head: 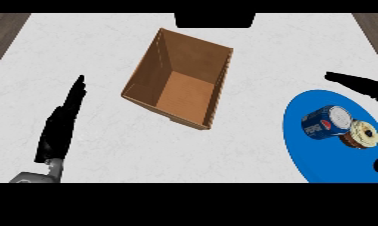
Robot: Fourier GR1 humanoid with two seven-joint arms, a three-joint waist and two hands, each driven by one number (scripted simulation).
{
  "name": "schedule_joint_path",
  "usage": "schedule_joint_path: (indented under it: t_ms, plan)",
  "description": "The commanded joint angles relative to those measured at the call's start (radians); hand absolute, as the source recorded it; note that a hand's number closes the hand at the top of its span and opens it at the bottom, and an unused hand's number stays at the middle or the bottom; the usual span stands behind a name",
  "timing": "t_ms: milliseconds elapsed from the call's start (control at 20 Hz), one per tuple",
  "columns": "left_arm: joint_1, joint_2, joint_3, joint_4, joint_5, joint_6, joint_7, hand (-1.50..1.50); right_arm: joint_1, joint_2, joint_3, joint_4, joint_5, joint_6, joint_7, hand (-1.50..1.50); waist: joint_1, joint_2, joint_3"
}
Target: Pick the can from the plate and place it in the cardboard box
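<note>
A blue can (323, 123) with a silver end lies on its side on the blue plate (310, 155) at the right edge of the head view. An open cardboard box (179, 81) stands in the middle of the counter, well to the left of the plate, with nothing inside it. Of my right hand (356, 83), straight black fingers show at the right edge, just beyond the plate's far rim and apart from the can; most of the hand is out of frame. My left hand (60, 120) rests open at lower left, fingers straight.
A round tan and brown container (362, 134) lies on the plate, touching the can's right side. A dark block (214, 19) sits at the counter's far edge behind the box. White counter stretches between box and plate.
</note>
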Motion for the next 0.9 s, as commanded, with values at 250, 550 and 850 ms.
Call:
schedule_joint_path:
  t_ms: [250,550,850]
  plan:
    - [0.031,-0.018,0.104,0.071,0.003,-0.108,-0.096,0.0,0.061,0.08,-0.021,-0.003,0.169,0.016,-0.019,-1.5,0.0,0.001,0.0]
    - [0.004,-0.063,0.1,-0.04,-0.067,-0.103,0.042,0.0,0.025,0.165,-0.035,0.027,0.25,0.036,-0.035,-1.5,0.002,0.001,0.001]
    - [0.069,-0.078,0.14,-0.004,-0.094,-0.135,-0.055,0.0,0.02,0.242,-0.028,0.053,0.33,0.006,-0.037,-1.5,0.004,0.001,0.0]
